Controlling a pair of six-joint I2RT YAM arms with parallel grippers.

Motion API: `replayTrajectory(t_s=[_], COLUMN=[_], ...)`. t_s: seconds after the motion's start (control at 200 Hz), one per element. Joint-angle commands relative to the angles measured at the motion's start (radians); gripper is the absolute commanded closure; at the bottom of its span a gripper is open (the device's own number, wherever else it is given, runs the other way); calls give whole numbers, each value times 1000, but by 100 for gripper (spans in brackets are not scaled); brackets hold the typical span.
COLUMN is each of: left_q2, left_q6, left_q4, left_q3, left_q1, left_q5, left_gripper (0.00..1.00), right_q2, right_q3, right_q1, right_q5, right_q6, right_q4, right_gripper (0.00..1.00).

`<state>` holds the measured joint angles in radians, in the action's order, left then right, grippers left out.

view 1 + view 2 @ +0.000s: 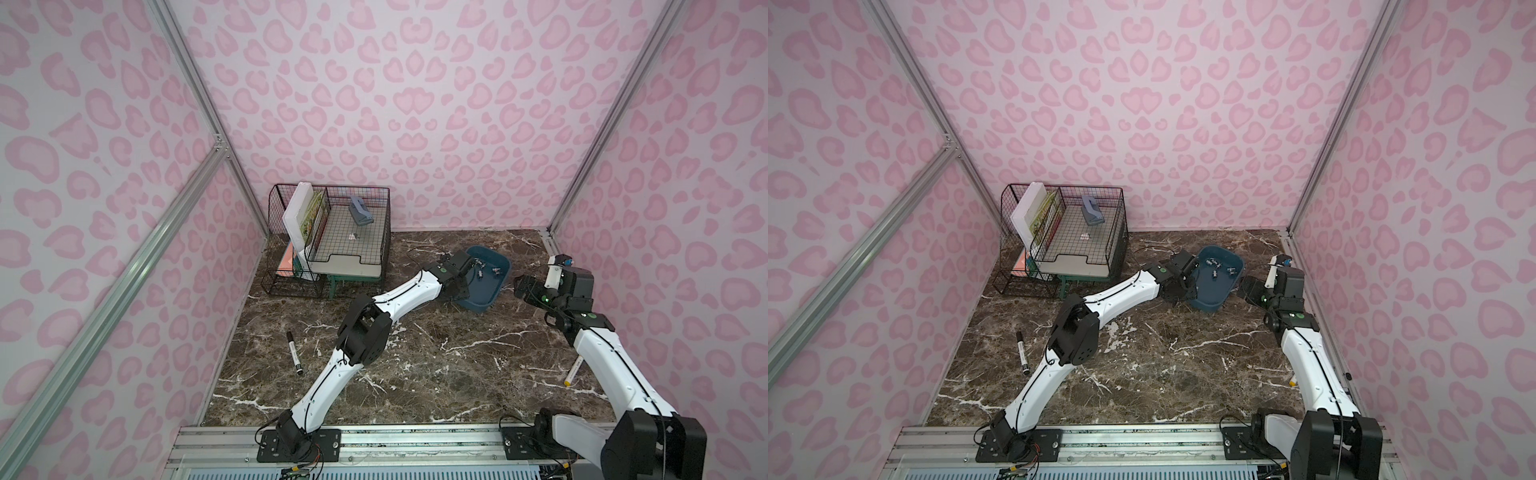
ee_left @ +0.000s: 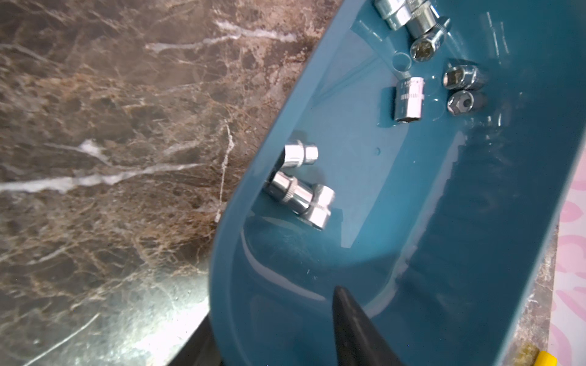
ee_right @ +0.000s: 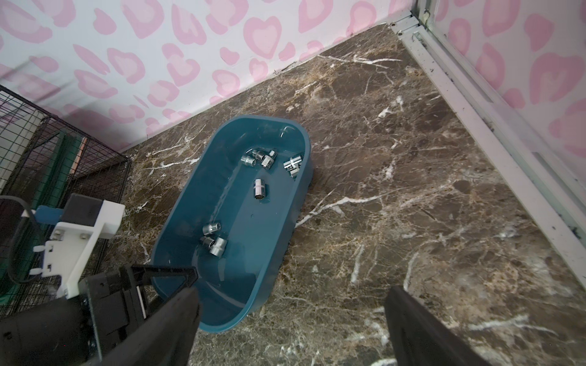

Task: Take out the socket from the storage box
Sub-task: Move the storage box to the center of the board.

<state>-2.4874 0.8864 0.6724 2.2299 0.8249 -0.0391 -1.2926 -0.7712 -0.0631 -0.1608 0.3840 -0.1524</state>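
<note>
The dark teal storage box lies on the marble table, far right of centre. Several chrome sockets lie loose inside it; three are near my left gripper, and a single socket rests mid-floor. My left gripper straddles the box's near-left wall, one finger inside and one outside. A gap shows beside the inner finger, which holds no socket. My right gripper hovers wide open just right of the box, empty.
A black wire-mesh rack with books and a grey stapler stands at the back left. A black marker lies at front left. A yellow-tipped pen sits beside the right arm. The pink wall is close behind the box.
</note>
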Motion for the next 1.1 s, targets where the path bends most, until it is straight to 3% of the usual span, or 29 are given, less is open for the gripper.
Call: replayTrajectory(t_s=[0.0, 0.245, 0.59, 0.975, 1.095], left_q2=[7, 62, 225, 281, 295], left_q6=[-31, -88, -161, -290, -312], left_q4=[64, 94, 69, 42, 32], left_q3=[5, -59, -287, -430, -447], left_q1=[0, 1, -3, -51, -70], left_q5=[11, 38, 13, 81, 89], left_gripper=[52, 69, 78, 89, 90], right_q2=[2, -15, -72, -183, -218], right_q3=[-18, -63, -106, -107, -115], right_q1=[17, 112, 239, 352, 385], right_q5=[-3, 45, 47, 9, -2], right_q6=[-24, -52, -76, -57, -65], right_q4=[-2, -48, -113, -154, -154], right_gripper=[4, 7, 18, 46, 50])
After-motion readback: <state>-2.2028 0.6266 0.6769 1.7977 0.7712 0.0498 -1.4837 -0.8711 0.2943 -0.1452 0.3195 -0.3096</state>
